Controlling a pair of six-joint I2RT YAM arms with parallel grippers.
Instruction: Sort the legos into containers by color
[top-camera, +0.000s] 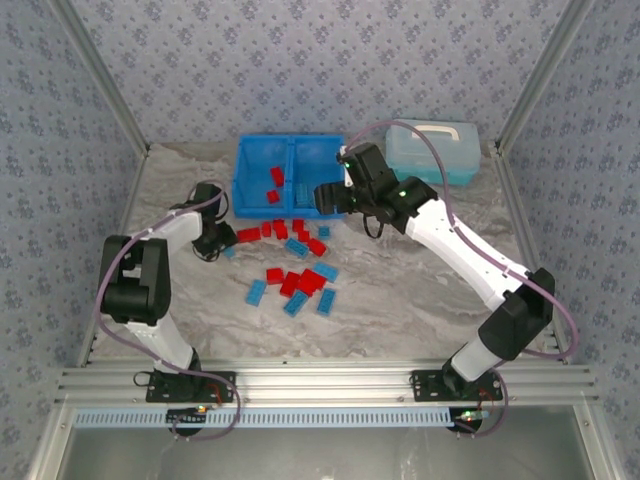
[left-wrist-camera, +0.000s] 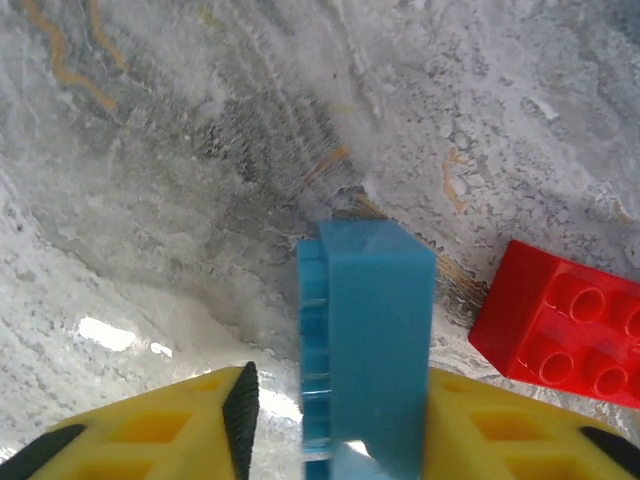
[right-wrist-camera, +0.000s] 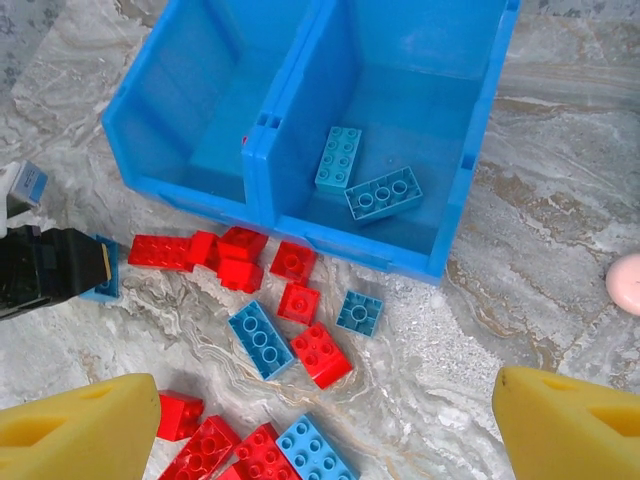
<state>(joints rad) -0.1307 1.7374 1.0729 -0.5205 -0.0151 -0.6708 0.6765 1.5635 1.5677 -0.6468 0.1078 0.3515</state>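
Bricks: hard, glossy plastic blocks with round studs on top. The red and light blue legos (top-camera: 305, 282) lie scattered on the table at 6 o'clock from the bin.
Bin: bright blue, smooth-walled and open-topped (top-camera: 243, 170). A centre divider splits it into a left compartment (right-wrist-camera: 190, 110) and a right compartment (right-wrist-camera: 440, 120), both oblong.
Table: marbled grey-white (top-camera: 400, 300), glossy, with a fine grain.
Left gripper: my left gripper (left-wrist-camera: 340, 385) has yellow fingers standing close around an upright light blue brick (left-wrist-camera: 375, 320). One finger lies against its smooth face. A sliver of table shows between the black left pad (left-wrist-camera: 242, 405) and the studded side, so I cannot tell whether I truly pinch it.
Right gripper: my right gripper (right-wrist-camera: 320, 400) is spread wide with nothing between its fingers. It hovers by the near wall of the right compartment.
Edges: a red brick (left-wrist-camera: 560, 325) sits at 3 o'clock of the upright one, near it but apart.
Room: bare table runs from 9 to 1 o'clock in the left wrist view, and at 4 o'clock of the pile from above.
Right wrist view: two light blue bricks (right-wrist-camera: 339, 158) lie flat on the right compartment's floor, and a pink disc (right-wrist-camera: 625, 283) sits at 3 o'clock.
Top view: red bricks (top-camera: 275, 183) lie in the left compartment, and a pale blue lidded case (top-camera: 432, 150) stands at 3 o'clock of the bin.
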